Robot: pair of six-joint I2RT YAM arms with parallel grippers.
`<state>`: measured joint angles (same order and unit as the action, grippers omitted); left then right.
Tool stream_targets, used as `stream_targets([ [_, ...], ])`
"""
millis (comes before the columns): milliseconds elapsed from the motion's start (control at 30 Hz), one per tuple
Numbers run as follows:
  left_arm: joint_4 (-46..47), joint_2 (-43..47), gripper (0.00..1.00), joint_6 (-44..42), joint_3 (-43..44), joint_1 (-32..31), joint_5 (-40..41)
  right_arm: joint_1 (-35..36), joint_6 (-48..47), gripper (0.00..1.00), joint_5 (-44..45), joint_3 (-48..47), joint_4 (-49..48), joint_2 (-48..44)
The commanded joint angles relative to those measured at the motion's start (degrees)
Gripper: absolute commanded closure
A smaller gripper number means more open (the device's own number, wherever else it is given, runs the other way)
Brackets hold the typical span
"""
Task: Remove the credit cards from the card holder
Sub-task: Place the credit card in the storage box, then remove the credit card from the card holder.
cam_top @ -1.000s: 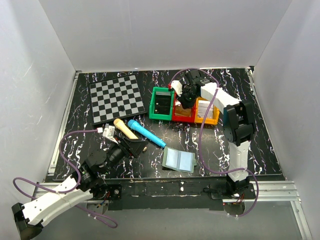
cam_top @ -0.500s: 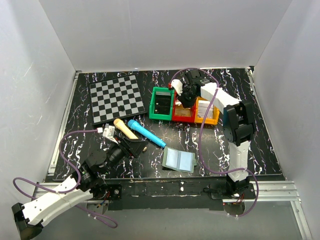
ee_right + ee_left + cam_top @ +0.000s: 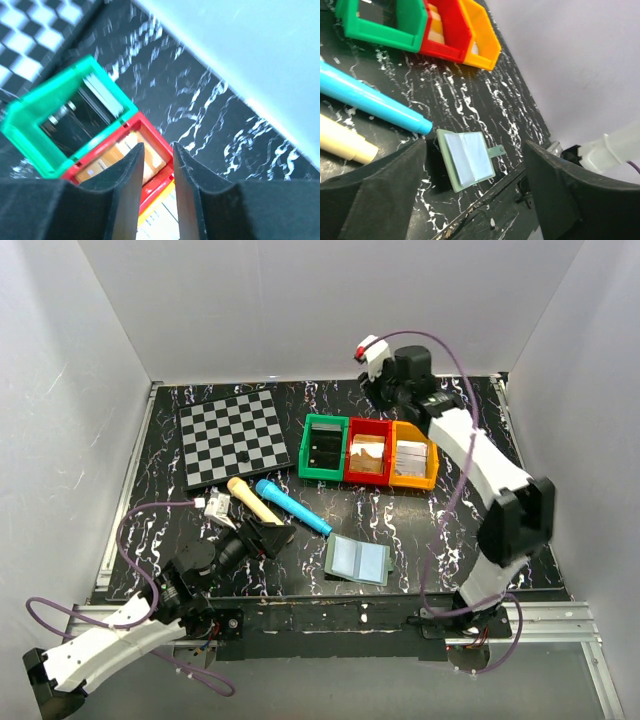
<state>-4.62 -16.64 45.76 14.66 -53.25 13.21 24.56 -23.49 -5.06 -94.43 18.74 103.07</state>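
The card holder [image 3: 357, 560] lies open and flat near the table's front edge, its two pale blue-grey panels [image 3: 466, 159] up and its small tab [image 3: 496, 150] pointing right. My left gripper [image 3: 265, 538] is well above the table to its left, open wide, and the holder shows between its fingers [image 3: 474, 146] but farther off. A brownish-and-pale credit card [image 3: 368, 450] lies in the red bin [image 3: 102, 155]. A pale card [image 3: 412, 456] lies in the orange bin. My right gripper [image 3: 385, 390] hangs high over the bins, slightly open [image 3: 157, 147] and holding nothing.
Green [image 3: 323, 447], red [image 3: 352, 466] and orange [image 3: 434, 464] bins stand in a row at mid-table. A checkered board [image 3: 232, 437] lies back left. A cream toy microphone and a blue toy microphone lie beside my left gripper. White walls close in three sides.
My right gripper has risen out of the red bin toward the back wall, its jaws parting and empty. My left gripper has opened wider in place.
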Motion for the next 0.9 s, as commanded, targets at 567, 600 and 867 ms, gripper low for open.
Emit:
stream_targets([
  [567, -7.34, -16.48, 0.14, 4.51, 8.64, 0.17, -8.55, 19.12, 60.29, 0.11, 14.64, 60.16, -16.94, -62.10],
  [600, -6.55, -17.19, 0.14, 5.12, 8.29, 0.17, -8.73, 19.21, 62.14, 0.10, 15.34, 58.50, -10.20, -61.85],
  [867, -2.50, -23.16, 0.16, 8.47, 8.11, 0.17, -10.14, 24.65, 67.16, 0.10, 23.94, 53.03, 20.88, -56.32],
])
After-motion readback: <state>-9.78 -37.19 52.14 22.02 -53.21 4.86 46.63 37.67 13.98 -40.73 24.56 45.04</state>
